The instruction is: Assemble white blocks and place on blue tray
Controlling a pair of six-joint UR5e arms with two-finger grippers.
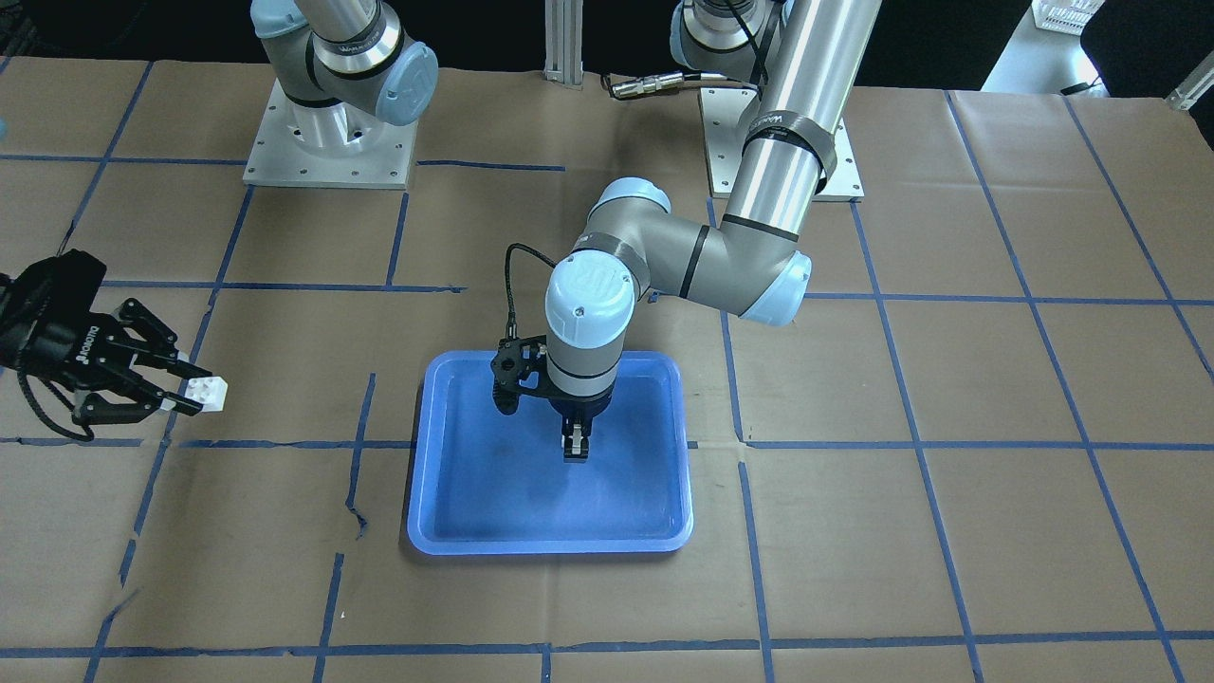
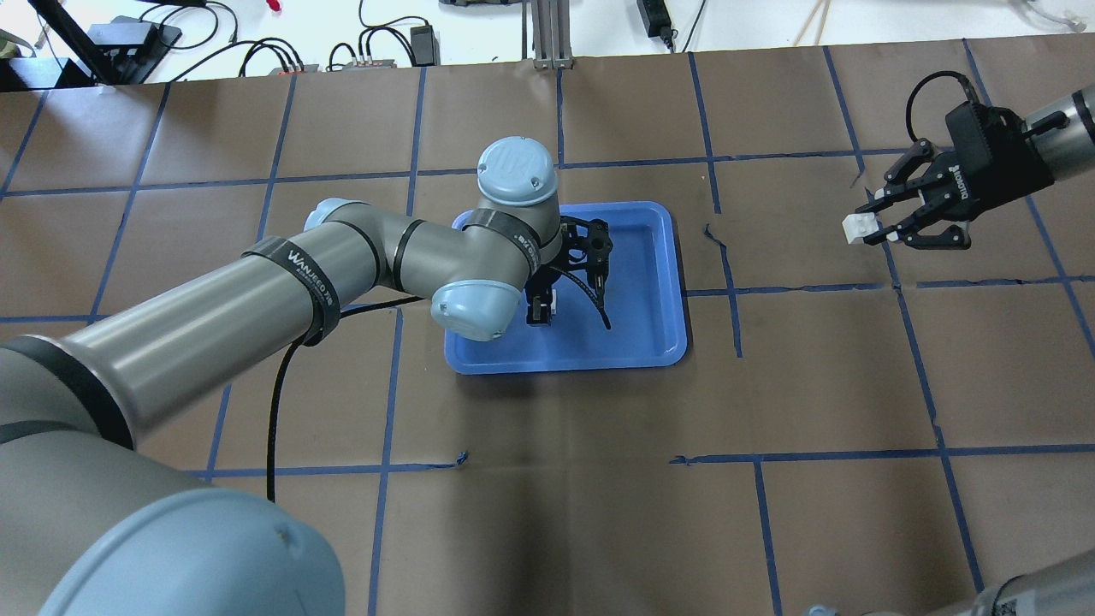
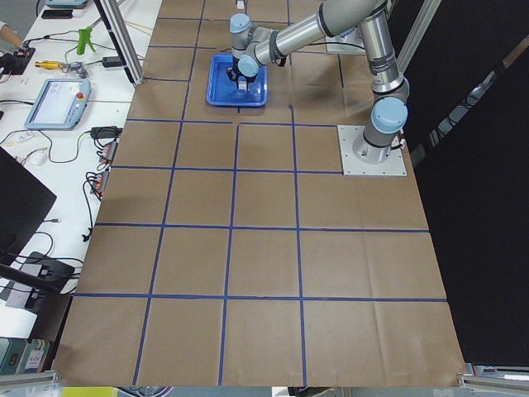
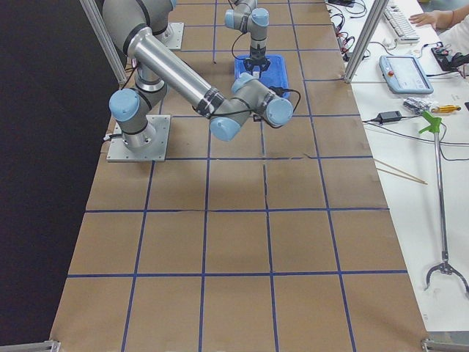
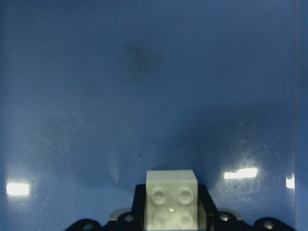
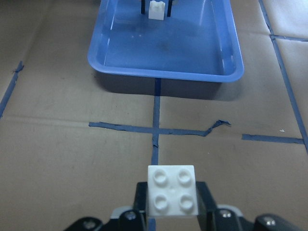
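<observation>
Front-facing view: the left gripper (image 1: 576, 446) points down over the middle of the blue tray (image 1: 493, 493). At the tray's nine o'clock, well apart, the right gripper (image 1: 190, 391) pinches the second white block (image 1: 209, 392).

Left wrist view: fingers open around the first white block (image 5: 172, 204), seemingly just above the tray floor.

Right wrist view: the tray lies at twelve o'clock.

I can read white letters that look like "WANJEED" on the black strap (image 2: 295, 272) around the big silver tube of my left arm (image 2: 197, 329). The black body of the right end effector (image 2: 874, 224) says "ROBOTIQ" in white. The round blue cap (image 2: 516, 169) on the left arm shows a faint "UR" mark.
</observation>
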